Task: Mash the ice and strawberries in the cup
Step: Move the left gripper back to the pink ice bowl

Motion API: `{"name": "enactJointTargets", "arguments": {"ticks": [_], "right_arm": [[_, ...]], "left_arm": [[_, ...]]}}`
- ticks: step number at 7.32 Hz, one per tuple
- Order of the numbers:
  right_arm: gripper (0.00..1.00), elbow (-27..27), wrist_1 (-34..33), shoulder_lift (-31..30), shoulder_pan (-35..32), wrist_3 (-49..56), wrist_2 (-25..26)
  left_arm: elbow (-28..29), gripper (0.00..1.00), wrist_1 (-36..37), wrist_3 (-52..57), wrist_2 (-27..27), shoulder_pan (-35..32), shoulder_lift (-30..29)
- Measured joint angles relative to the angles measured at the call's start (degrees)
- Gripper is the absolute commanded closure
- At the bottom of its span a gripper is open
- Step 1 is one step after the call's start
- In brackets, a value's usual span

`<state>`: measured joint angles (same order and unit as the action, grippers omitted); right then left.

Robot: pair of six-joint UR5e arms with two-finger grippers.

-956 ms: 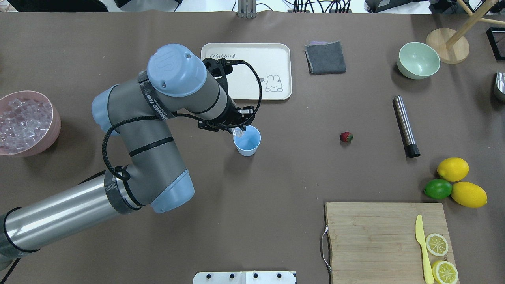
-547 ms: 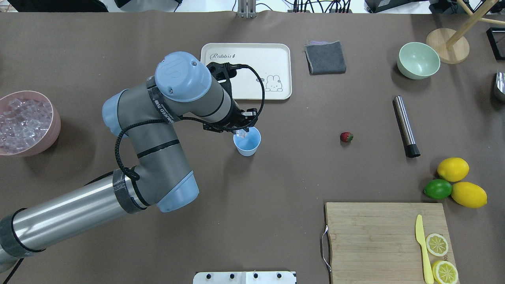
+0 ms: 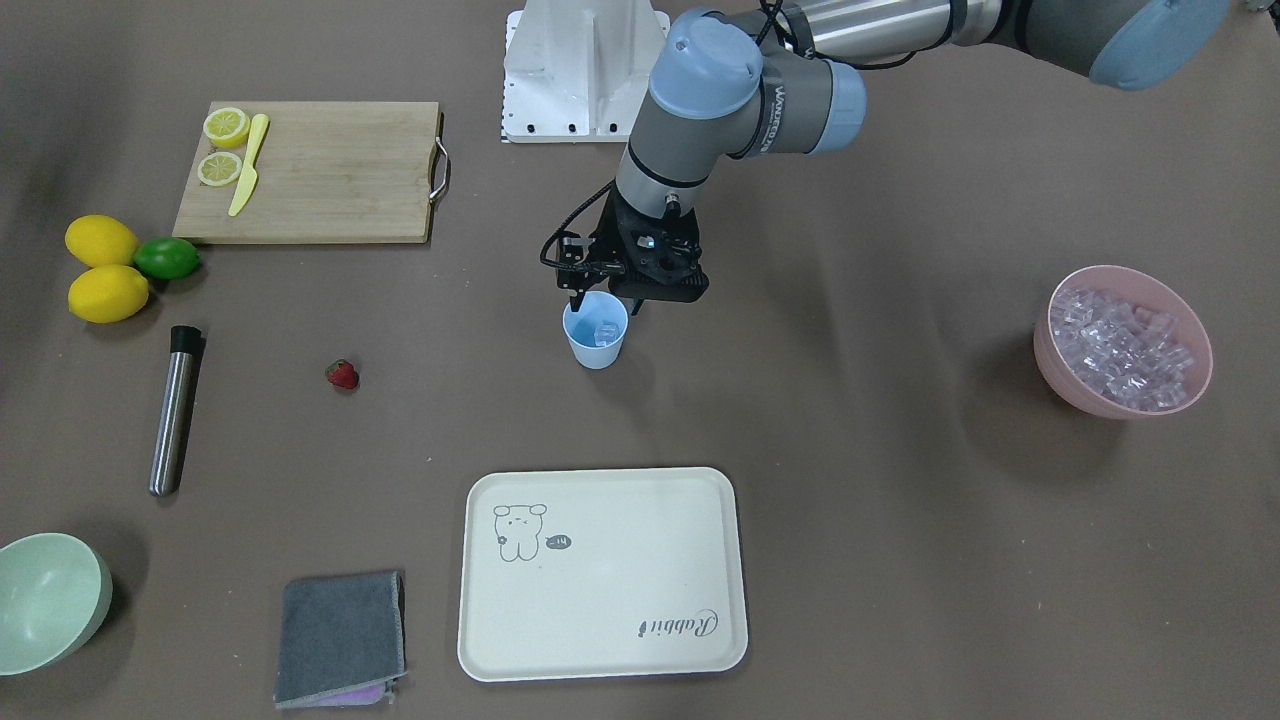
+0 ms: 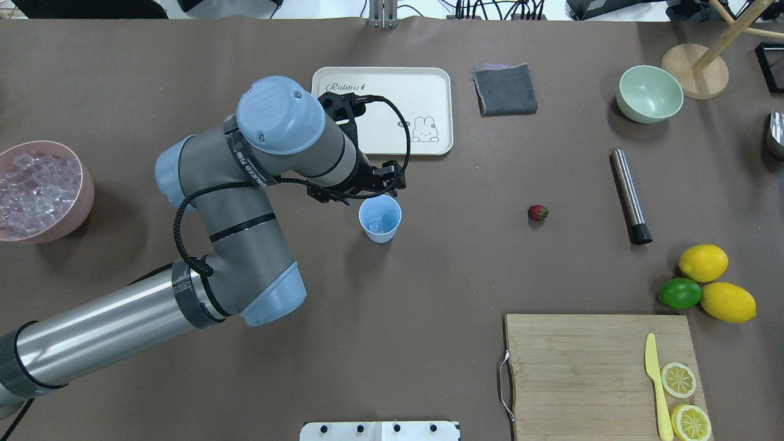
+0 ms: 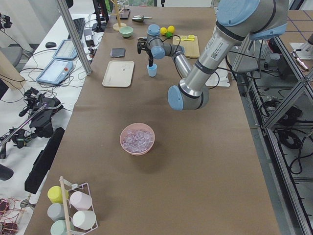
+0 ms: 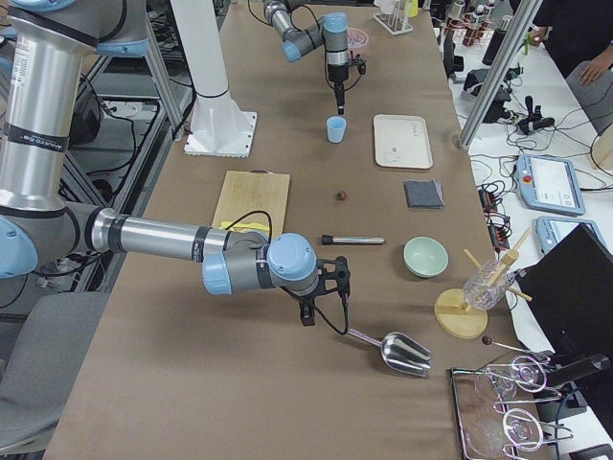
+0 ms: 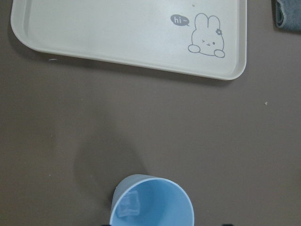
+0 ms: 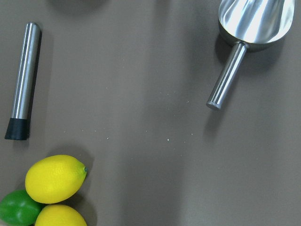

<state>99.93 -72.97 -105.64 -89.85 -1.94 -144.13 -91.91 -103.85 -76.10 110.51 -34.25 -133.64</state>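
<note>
The light blue cup [image 4: 380, 218] stands upright mid-table, with one clear ice cube [image 4: 375, 226] lying inside it [image 7: 128, 205]. My left gripper [image 3: 603, 298] hangs open just above the cup's rim, nothing between its fingers. More ice fills the pink bowl [image 4: 37, 187] at the left edge. The strawberry [image 4: 538, 212] lies alone on the table, right of the cup. My right gripper [image 6: 308, 316] shows only in the exterior right view, low over the table near a metal scoop; I cannot tell its state.
A steel muddler [image 4: 629, 196] lies right of the strawberry. A cream tray [image 4: 429, 79], grey cloth [image 4: 505, 89] and pale green bowl [image 4: 649, 93] sit along the far side. Lemons and a lime [image 4: 680, 293] lie beside the cutting board [image 4: 582, 367]. The scoop [image 8: 254, 19] lies at far right.
My left gripper held an ice cube over the cup; it has opened, and the cube now lies inside the cup. The arm barely moved.
</note>
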Motion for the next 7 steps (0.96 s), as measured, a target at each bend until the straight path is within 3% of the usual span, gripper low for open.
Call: {"name": "enactJointTargets", "arguments": {"ticks": [5, 7], "right_arm": [[0.0, 0.0, 0.0, 0.3, 0.0, 0.0, -0.1], [0.0, 0.0, 0.0, 0.3, 0.0, 0.0, -0.1]], "left_arm": [[-16.7, 0.14, 15.3, 19.5, 1.6, -16.4, 22.4], [-19.0, 0.13, 13.9, 28.3, 1.8, -21.7, 32.1]]}}
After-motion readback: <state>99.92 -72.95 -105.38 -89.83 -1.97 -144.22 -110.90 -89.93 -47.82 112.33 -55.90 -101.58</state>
